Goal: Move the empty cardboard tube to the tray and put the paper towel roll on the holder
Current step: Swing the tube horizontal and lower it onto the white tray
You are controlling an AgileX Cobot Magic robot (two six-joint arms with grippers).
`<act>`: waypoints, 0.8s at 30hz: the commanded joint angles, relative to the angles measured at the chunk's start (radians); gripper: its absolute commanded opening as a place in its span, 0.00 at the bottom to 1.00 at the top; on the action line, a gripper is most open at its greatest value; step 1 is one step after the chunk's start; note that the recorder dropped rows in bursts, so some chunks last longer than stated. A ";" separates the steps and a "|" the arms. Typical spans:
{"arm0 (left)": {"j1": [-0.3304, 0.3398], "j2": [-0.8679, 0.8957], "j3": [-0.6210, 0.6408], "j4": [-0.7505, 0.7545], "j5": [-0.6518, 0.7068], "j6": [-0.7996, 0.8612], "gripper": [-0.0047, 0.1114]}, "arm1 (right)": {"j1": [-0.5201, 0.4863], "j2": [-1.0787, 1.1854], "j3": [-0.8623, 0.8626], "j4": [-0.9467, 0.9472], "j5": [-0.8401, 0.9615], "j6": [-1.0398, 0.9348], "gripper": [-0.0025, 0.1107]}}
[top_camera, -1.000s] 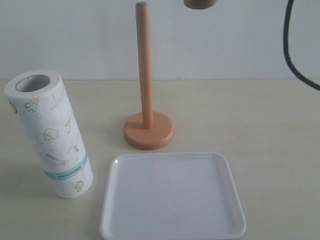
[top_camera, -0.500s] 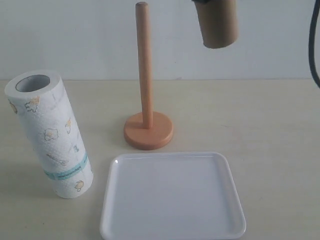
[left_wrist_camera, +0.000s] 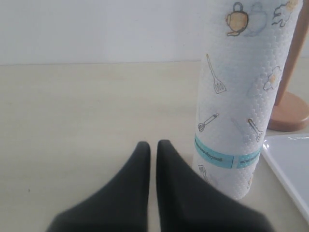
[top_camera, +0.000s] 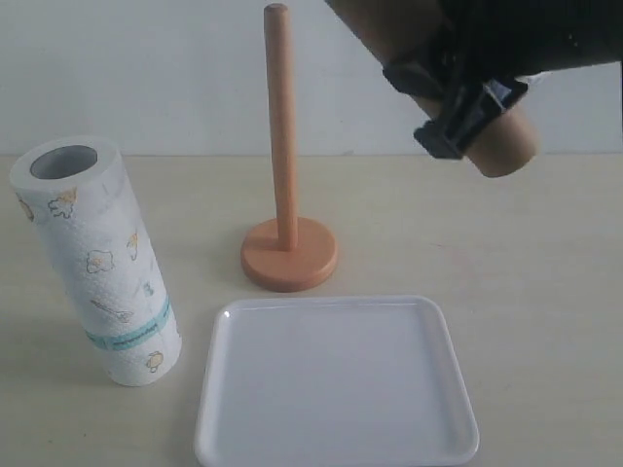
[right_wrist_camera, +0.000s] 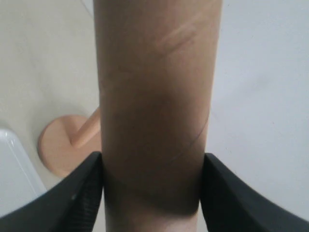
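Observation:
The empty cardboard tube (top_camera: 501,144) hangs tilted in the air at the upper right, above the table and to the right of the holder (top_camera: 280,136). My right gripper (top_camera: 458,97) is shut on its middle, one black finger on each side of the tube (right_wrist_camera: 157,96). The holder's pole stands bare. In front of the holder's base lies the white tray (top_camera: 336,384) with nothing on it. At the left the paper towel roll (top_camera: 97,263) stands leaning. My left gripper (left_wrist_camera: 152,145) is low over the table beside the roll (left_wrist_camera: 241,96), shut and holding nothing.
A pale wall runs behind the beige table. The holder's round base (right_wrist_camera: 60,145) and a corner of the tray (right_wrist_camera: 12,164) show below the held tube. The left gripper is out of the exterior view.
The tube has come down and to the right and tipped from nearly upright to a slant. The right arm has entered the exterior view. Roll, holder and tray have not moved.

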 commanded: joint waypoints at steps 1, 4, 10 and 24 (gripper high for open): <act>0.003 -0.002 0.004 -0.005 0.001 0.001 0.08 | -0.001 -0.004 -0.005 -0.072 0.098 -0.060 0.02; 0.003 -0.002 0.004 -0.005 0.001 0.001 0.08 | -0.001 0.007 -0.005 -0.072 0.134 -0.079 0.02; 0.003 -0.002 0.004 -0.005 0.001 0.001 0.08 | -0.001 0.102 -0.005 -0.072 0.174 -0.124 0.02; 0.003 -0.002 0.004 -0.005 0.001 0.001 0.08 | -0.001 0.341 -0.005 -0.074 0.266 -0.342 0.02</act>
